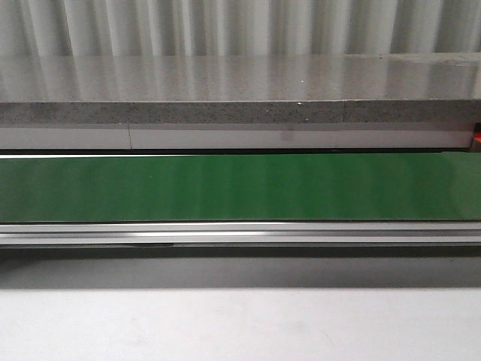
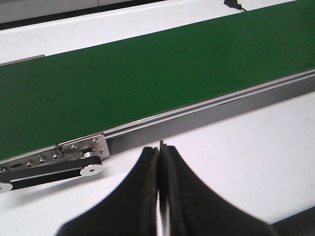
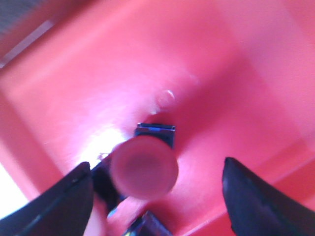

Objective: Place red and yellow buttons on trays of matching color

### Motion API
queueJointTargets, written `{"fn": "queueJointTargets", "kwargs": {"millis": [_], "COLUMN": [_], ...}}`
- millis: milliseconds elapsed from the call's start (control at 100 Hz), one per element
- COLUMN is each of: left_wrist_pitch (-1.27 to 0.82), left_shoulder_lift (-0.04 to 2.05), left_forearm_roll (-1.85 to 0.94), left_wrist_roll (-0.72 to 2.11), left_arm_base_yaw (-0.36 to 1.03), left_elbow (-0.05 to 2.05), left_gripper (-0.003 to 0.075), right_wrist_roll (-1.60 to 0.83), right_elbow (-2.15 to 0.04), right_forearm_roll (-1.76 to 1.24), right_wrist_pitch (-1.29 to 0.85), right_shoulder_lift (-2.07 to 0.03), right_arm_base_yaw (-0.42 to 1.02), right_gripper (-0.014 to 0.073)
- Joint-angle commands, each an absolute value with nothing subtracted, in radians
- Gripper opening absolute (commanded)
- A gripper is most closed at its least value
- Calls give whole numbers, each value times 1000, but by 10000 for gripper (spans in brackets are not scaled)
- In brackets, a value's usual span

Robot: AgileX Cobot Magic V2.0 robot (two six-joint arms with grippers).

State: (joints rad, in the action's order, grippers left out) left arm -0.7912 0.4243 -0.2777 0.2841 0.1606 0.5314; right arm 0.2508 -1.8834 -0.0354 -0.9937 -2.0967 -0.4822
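In the right wrist view, a red button [image 3: 143,167] with a round red cap and a black base lies on the floor of the red tray [image 3: 221,73]. My right gripper [image 3: 157,196] hangs open just above it, its fingers [image 3: 61,199] wide apart. The button sits between them, close to one finger and clear of the other. My left gripper [image 2: 160,164] is shut on nothing, over the white table beside the conveyor's end. No yellow button or yellow tray is in view. Neither gripper shows in the front view.
A green conveyor belt [image 1: 240,186] with an aluminium rail [image 1: 240,233] runs across the front view, a grey stone counter [image 1: 240,90] behind it. The belt's end roller and bracket [image 2: 83,155] lie near my left gripper. A red sliver [image 1: 476,139] shows at the far right.
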Motion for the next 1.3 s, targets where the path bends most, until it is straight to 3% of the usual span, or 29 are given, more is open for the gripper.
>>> {"fn": "queueJointTargets", "kwargs": {"millis": [0,260,570,1290], "left_wrist_pitch": [-726,-726,-726,-719], "left_shoulder_lift": [432,432,432,432], "left_forearm_roll": [-303,-303,-303,-303], "left_wrist_roll": [277,277,277,277], "left_arm_base_yaw": [169,169,169,169], "left_elbow": [559,559,559,559], "left_gripper": [-20,-20,-20,-20], "right_wrist_roll": [236,175,116,45], "right_elbow": [-1894,-1789,-1621,-1076], "right_forearm_roll": [-23,-23,-23,-23], "right_wrist_pitch": [-966,-987,-1020,-831], "right_shoulder_lift": [-1962,-1771,-1577,-1048], "right_arm_base_yaw": [-485,-452,-346,15], "right_gripper": [538,448,-74,-67]}}
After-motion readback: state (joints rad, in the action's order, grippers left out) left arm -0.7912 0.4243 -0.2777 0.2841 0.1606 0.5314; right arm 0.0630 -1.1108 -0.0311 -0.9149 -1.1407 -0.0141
